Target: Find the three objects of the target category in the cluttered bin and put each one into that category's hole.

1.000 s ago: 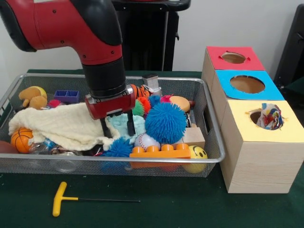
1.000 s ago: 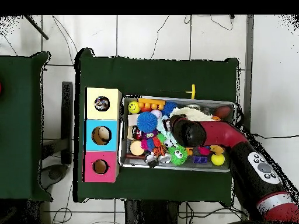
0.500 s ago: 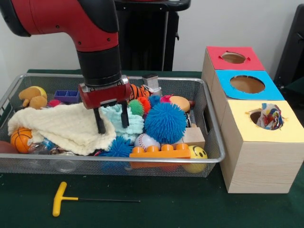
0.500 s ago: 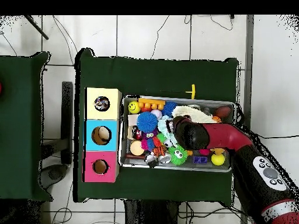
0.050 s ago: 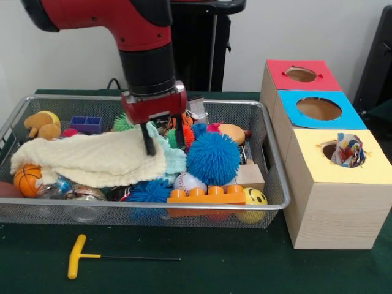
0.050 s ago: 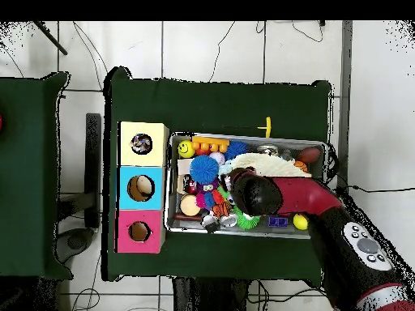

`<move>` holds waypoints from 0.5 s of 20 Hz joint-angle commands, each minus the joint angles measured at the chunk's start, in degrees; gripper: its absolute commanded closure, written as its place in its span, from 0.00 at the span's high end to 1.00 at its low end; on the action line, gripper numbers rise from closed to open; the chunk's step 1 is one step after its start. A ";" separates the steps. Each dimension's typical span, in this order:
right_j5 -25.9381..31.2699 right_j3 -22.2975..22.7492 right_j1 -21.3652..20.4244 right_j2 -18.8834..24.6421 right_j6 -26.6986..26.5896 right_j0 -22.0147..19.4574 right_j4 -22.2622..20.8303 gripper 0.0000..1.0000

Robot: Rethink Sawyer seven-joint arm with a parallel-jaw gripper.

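My gripper hangs over the middle of the wire bin, open, its fingers a few centimetres apart. The left finger presses into the raised right edge of a cream cloth, which covers the bin's left half. A mint cloth lies just below the fingers. To the right stand three boxes with holes: red, blue and yellow. A colourful object sits in the yellow box's hole. In the overhead view the arm hides the gripper.
Around the cloths lie a blue spiky ball, an orange brick, a baseball, a yellow smiley ball, a small basketball and a plush toy. A yellow T-handle tool lies in front of the bin.
The gripper has risen and moved right and toward the bin's back. The cream cloth's right edge has come up and shifted right with it, covering more of the mint cloth.
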 commanded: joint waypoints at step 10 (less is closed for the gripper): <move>3.71 -2.96 -7.00 -8.21 8.93 9.44 5.93 1.00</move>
